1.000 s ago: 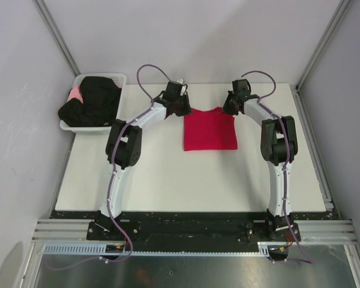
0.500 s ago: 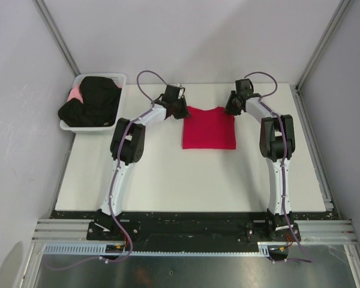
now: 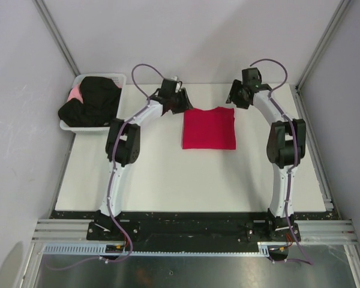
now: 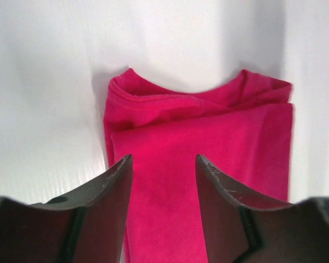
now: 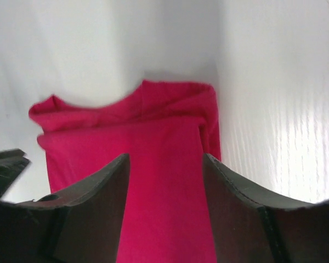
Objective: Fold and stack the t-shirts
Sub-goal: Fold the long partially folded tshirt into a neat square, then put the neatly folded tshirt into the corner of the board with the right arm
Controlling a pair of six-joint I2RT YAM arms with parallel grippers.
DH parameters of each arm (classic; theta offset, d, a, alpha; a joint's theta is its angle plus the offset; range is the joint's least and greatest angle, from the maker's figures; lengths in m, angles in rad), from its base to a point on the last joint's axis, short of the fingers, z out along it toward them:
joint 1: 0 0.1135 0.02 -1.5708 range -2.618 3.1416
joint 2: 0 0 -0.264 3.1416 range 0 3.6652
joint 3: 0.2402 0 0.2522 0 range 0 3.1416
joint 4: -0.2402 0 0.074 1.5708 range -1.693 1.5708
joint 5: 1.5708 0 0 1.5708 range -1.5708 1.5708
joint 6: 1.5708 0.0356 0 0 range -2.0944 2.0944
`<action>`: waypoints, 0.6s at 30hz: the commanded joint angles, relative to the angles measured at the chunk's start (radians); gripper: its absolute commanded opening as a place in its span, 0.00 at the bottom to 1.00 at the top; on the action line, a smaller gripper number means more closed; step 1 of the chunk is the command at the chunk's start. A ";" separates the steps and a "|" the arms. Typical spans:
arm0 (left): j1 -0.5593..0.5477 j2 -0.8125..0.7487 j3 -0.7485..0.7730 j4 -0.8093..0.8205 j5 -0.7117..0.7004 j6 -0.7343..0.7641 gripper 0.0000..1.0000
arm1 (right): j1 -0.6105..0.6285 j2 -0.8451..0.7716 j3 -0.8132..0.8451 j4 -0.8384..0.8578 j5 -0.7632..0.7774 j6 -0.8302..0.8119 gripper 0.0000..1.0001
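A crimson red t-shirt (image 3: 209, 128) lies folded into a flat rectangle at the far middle of the white table (image 3: 168, 174). My left gripper (image 3: 184, 103) hovers just off its far left corner and my right gripper (image 3: 233, 99) just off its far right corner. Both are open with nothing between the jaws. The left wrist view shows the red t-shirt (image 4: 208, 137) past the left gripper (image 4: 163, 160), neck edge at the far end. The right wrist view shows the same red t-shirt (image 5: 137, 137) beyond the right gripper (image 5: 165, 159). Black t-shirts (image 3: 93, 99) are heaped in the basket.
A white plastic basket (image 3: 102, 76) stands at the table's far left corner, with a bit of pink cloth (image 3: 76, 93) beside the black heap. Grey walls and metal frame rails close in the table on three sides.
Both grippers have opened and let go of the red t-shirt's far corners. They have drawn back slightly toward the far edge, and the shirt now lies flat.
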 commanded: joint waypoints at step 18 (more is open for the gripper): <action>-0.026 -0.816 -0.795 0.055 0.031 -0.038 0.57 | 0.015 -0.206 -0.546 0.143 -0.056 -0.015 0.61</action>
